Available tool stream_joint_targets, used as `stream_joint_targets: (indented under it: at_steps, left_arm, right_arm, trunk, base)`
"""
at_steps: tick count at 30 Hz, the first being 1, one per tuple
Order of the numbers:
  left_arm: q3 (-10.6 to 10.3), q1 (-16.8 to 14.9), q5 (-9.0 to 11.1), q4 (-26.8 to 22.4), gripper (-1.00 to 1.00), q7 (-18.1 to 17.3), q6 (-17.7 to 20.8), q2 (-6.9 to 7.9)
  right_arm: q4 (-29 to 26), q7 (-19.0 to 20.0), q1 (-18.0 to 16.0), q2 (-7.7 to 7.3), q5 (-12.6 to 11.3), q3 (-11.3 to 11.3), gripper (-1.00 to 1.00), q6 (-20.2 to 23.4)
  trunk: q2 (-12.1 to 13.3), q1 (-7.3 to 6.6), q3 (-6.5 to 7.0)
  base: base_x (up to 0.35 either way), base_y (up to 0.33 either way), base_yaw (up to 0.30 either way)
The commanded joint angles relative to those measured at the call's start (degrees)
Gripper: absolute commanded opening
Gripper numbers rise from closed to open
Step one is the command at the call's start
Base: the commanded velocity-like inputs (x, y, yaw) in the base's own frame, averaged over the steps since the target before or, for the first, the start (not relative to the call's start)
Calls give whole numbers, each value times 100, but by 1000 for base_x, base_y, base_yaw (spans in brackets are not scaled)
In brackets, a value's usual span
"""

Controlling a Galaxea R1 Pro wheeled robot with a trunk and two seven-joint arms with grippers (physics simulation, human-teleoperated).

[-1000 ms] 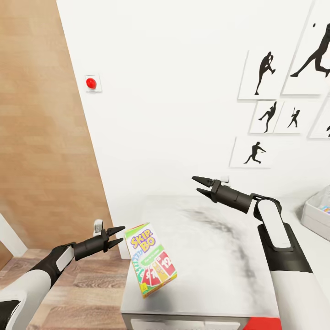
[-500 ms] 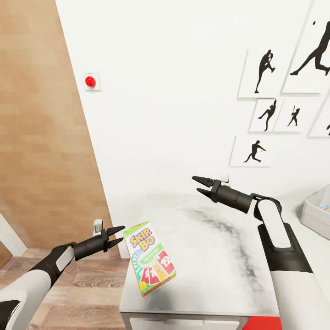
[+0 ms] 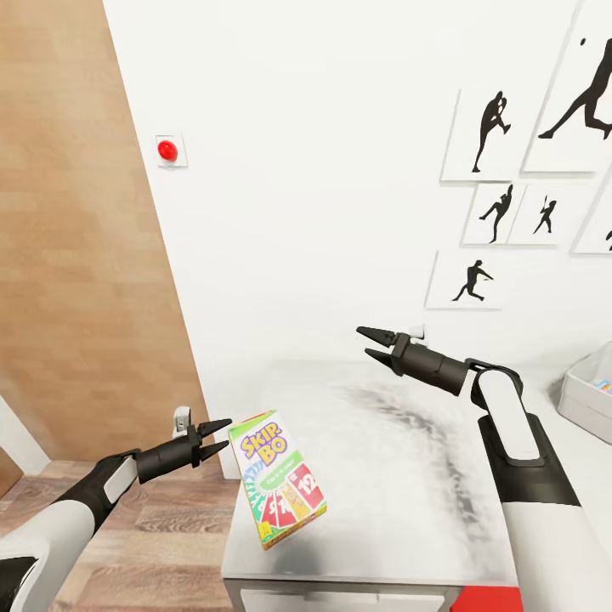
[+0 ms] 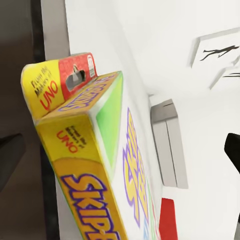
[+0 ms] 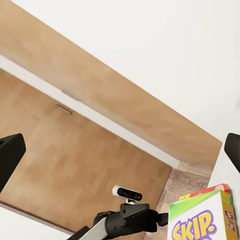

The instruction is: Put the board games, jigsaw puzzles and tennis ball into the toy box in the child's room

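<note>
A board game (image 3: 280,478), a yellow, red and green "Skip-Bo" box, lies at the left edge of the table (image 3: 408,476), one corner over the side. My left gripper (image 3: 228,433) is open just left of that corner, nothing between its fingers. The left wrist view has the board game (image 4: 115,165) very close ahead. My right gripper (image 3: 370,344) is open in the air above the table's far part, pointing left. Its wrist view looks over the board game (image 5: 202,220) to the left gripper (image 5: 160,218). One end of the toy box (image 3: 586,399) stands at the right.
A white wall with black athlete pictures (image 3: 489,136) and a red button (image 3: 167,150) stands behind the table. A wood panel (image 3: 76,255) and plank floor (image 3: 170,544) lie to the left. Something red (image 3: 484,599) pokes out under the table's near edge.
The whole picture has shifted very slightly. Both arms and the board game stand as they did.
</note>
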Motion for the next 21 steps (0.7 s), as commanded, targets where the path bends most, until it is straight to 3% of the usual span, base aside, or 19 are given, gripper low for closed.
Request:
stream_joint_targets:
  at_steps: [1, 11, 18, 21]
  left_arm:
    - [23, -3, -11, 0, 100, -15, 53, -1]
    - [31, -3, -9, 0, 100, -22, 52, -1]
    - [29, -3, -9, 0, 100, -22, 59, 0]
    - [31, -3, -9, 0, 100, -23, 60, 2]
  right_arm:
    - [1, 59, -5, 1, 59, -7, 100, 23]
    - [0, 59, -5, 1, 59, -7, 100, 23]
    - [0, 59, 3, 1, 59, -7, 100, 23]
    - [0, 59, 4, 1, 54, -7, 100, 23]
  trunk:
    - [-3, 0, -6]
    - [-3, 0, -6]
    - [-284, 154, -131]
    - [-284, 154, -131]
  base:
    - [0, 0, 0]
    - [0, 0, 0]
    - [0, 0, 0]
    - [0, 0, 0]
